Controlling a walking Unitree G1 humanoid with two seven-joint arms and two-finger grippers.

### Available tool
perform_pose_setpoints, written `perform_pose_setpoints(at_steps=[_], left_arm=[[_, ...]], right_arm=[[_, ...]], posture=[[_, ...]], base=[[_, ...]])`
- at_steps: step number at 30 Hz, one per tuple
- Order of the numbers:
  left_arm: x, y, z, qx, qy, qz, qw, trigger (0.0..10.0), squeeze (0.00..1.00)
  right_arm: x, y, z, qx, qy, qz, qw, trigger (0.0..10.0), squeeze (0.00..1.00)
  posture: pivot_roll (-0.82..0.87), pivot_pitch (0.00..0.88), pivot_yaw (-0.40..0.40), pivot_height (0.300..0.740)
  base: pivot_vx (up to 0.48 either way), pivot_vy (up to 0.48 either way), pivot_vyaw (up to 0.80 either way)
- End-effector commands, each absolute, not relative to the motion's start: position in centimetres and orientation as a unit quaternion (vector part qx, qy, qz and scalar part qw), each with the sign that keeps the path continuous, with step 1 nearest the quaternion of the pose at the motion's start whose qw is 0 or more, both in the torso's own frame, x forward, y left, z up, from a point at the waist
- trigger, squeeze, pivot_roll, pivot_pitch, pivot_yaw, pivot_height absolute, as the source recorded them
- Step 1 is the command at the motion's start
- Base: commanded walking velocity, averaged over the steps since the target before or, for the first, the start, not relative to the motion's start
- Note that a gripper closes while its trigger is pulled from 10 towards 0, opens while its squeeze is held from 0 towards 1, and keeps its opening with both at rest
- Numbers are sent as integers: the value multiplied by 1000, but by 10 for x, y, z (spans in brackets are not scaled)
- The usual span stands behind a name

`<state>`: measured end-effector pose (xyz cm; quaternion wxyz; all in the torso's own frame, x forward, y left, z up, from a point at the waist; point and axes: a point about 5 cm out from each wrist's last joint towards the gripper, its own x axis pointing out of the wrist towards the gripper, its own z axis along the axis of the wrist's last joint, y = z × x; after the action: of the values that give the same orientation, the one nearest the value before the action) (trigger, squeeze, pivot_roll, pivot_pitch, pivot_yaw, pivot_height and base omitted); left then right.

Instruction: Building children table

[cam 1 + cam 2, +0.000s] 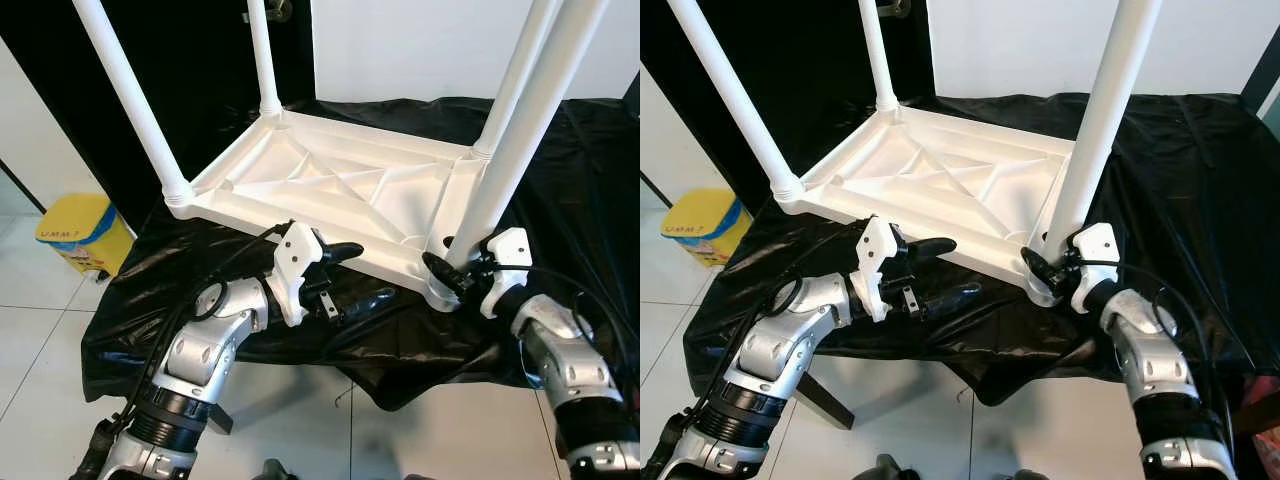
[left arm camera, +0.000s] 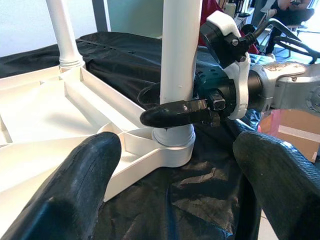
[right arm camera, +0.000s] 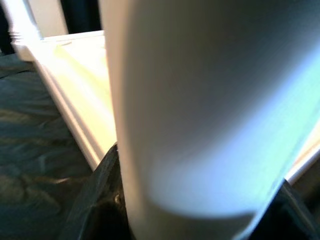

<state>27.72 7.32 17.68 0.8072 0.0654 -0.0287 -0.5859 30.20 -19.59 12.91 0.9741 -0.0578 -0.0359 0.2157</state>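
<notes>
The right gripper (image 1: 1042, 266) clamps the near-right leg (image 1: 1095, 125) just above its socket. The left gripper (image 1: 358, 275) is spread wide, holding nothing, beside the tabletop's near edge. The tabletop (image 1: 940, 185) lies upside down on a black sheet (image 1: 1180, 180). A yellow bin (image 1: 82, 232) stands at the sheet's left edge.

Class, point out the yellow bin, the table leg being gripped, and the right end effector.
yellow bin (image 1: 75, 228), left eye view, on its lid.
table leg (image 1: 1095, 130), right eye view, mid-shaft.
right end effector (image 2: 170, 102), left wrist view, between its fingertips at the leg.
</notes>
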Motion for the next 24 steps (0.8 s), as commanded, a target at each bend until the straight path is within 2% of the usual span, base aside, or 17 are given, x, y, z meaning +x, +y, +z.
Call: perform_pose_setpoints(at_steps=[1,13,16,18,21,24], left_arm=[[278,74,178,62,-34,-570,819,10000,0],[276,74,175,51,-34,-560,827,10000,0],[279,76,176,52,-37,-550,832,10000,0],[279,76,177,51,-40,-548,834,10000,0],[279,76,177,51,-42,-546,835,10000,0],[281,77,178,50,-47,-538,840,10000,0]], right_arm=[[296,-200,114,-45,-8,143,989,10000,0],[302,-184,114,-21,-20,-23,999,10000,0],[304,-175,113,-15,-10,-111,994,10000,0],[305,-172,115,-15,-14,-139,990,10000,0],[305,-168,116,-14,-18,-152,988,10000,0],[309,-155,122,-10,-35,-131,991,10000,0]], posture=[[-187,53,16,740],[-184,62,-10,740],[-183,60,-17,740],[-178,53,-23,740],[-176,49,-25,740],[-168,28,-23,740]], base=[[0,0,0],[0,0,0],[0,0,0],[0,0,0],[0,0,0],[0,0,0]])
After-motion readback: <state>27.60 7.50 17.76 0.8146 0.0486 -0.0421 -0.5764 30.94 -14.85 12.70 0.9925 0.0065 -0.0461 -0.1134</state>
